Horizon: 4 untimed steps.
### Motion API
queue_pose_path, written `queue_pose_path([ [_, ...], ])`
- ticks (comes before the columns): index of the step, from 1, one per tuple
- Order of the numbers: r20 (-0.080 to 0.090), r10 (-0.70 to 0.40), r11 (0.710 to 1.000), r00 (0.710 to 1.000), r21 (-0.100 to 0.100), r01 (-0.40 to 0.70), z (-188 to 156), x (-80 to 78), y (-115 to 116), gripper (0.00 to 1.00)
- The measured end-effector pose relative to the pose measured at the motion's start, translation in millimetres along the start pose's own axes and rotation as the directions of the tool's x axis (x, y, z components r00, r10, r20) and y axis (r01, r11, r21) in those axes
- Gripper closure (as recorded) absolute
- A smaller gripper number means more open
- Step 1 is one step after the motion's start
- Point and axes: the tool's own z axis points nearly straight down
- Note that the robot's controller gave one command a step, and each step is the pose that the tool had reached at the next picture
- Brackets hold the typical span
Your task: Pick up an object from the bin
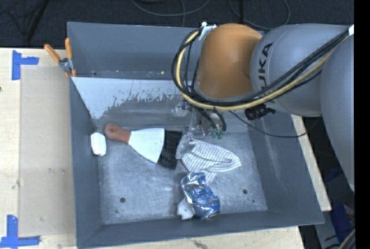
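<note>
A striped white-grey cloth lay in the middle of the bin, and the end effector hung over its left edge. I could not tell if it was apart or together. A white tool with a brown handle lay just left, and a crumpled blue packet lay below.

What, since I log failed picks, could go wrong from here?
1. The gripper is low between the brush and the cloth, so it might catch both.
2. The cloth looks limp. It could slip out, or drag the packet lying next to it.
</note>
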Motion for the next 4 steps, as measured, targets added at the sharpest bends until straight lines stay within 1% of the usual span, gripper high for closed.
queue_pose_path([
  [1,0.0,0.0,1.0,1.0,0.0,0.0,0.0,0.0,0.0,0.0],
  [2,0.017,-0.041,0.999,0.999,-0.001,0.041,77.9,-7.8,10.9,1.0],
  [3,0.017,-0.041,0.999,0.999,-0.001,0.041,77.9,-7.8,10.9,1.0],
  [4,0.002,-0.018,1.0,1.0,0.001,0.018,-58.2,-1.1,12.1,1.0],
])
